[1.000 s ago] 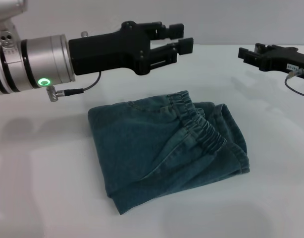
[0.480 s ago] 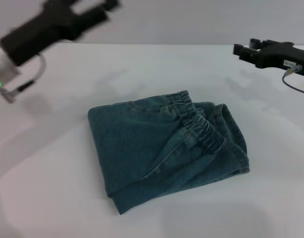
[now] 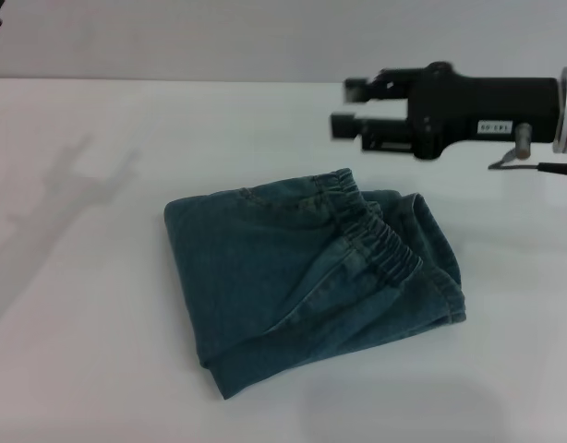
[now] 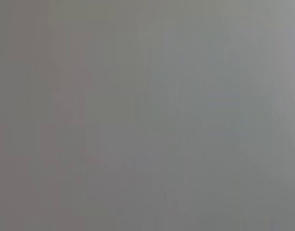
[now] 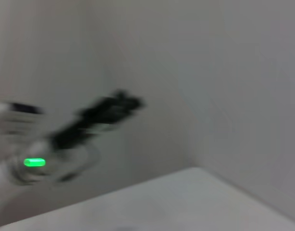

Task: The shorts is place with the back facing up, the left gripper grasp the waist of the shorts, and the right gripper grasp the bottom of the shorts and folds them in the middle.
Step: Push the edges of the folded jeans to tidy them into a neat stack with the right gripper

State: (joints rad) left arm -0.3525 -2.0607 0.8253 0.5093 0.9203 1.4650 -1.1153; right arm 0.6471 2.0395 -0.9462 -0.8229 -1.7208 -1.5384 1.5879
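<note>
Denim is lying folded on the white table (image 3: 80, 369): the shorts (image 3: 302, 286) are sitting near the middle of the surface, already doubled over into a compact, roughly square bundle, with the ruffled waist of the shorts (image 3: 376, 235) resting on top toward the robot's right side and a leg hem edge peeking out beneath it. Judging from this, the fold through the middle is looking done, and what is remaining appears to be some more work on the shorts with the right gripper. The right gripper (image 3: 353, 118) is hovering above the table beyond the bundle, well apart from the cloth, its fingers standing parted with nothing between them. The left gripper (image 5: 116, 107) is showing only in the right wrist view, blurred and raised against the wall, off the cloth; whether its fingers are parted or closed, I cannot tell. No containers are appearing anywhere in these views, so nothing is being held in one.
</note>
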